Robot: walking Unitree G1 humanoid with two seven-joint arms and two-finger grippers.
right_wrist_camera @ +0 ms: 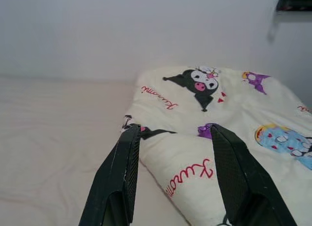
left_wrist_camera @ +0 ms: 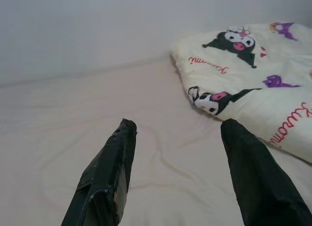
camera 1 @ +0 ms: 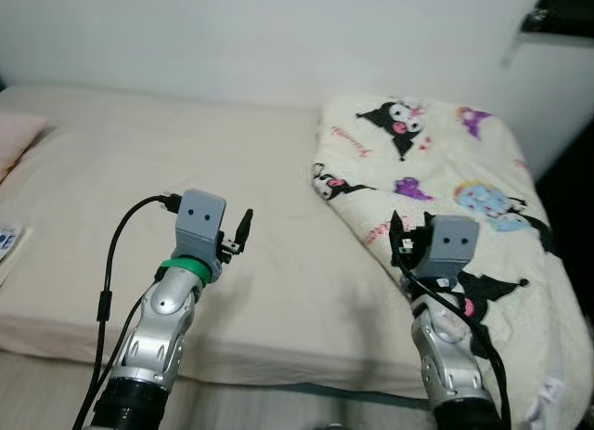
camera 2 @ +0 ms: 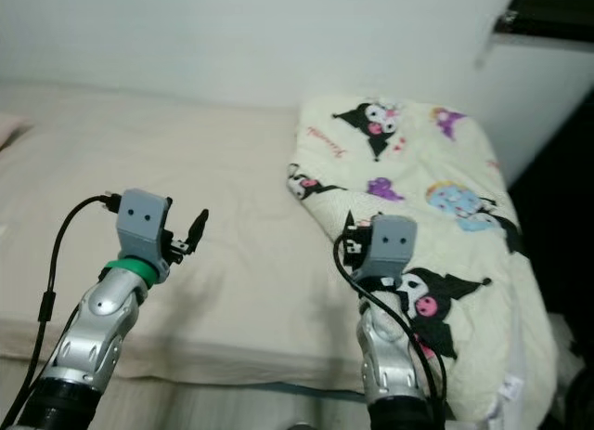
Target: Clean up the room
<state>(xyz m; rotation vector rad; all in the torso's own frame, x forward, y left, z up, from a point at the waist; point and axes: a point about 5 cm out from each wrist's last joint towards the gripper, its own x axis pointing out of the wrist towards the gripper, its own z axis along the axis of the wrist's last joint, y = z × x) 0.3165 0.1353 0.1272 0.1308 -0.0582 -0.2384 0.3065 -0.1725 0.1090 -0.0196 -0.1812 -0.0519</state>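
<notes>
Head views: a bed (camera 1: 139,151) with a bare cream sheet spans the left and centre of the frame; a folded cartoon-print quilt (camera 1: 445,170) lies heaped on the bed's right side, running from upper centre to the lower right corner. The left gripper (camera 1: 243,228) is raised at lower left over bare sheet, well apart from the quilt. The right gripper (camera 1: 399,237) is raised at lower centre-right, at or just above the quilt's near folded edge. A pale pink item (camera 1: 17,137) and a printed paper item (camera 1: 7,240) sit at the far left edge.

Wrist views: the left gripper's fingers (left_wrist_camera: 109,167) stand wide apart, nothing between them, with the sheet beyond. The right gripper's fingers (right_wrist_camera: 122,172) are likewise wide and empty, framing the quilt's folded edge with its red lettering.

Step in hand, as judged: closing on the quilt in order to straighten or spread it. Done well, the right gripper would descend onto the folded edge and pinch through all layers near a corner, while the left gripper moves across to take a second point on that edge, so the cloth lifts evenly.

View comparison: the head views give both arms' positions and the quilt's full extent; the wrist views alone reveal the finger spacing.
</notes>
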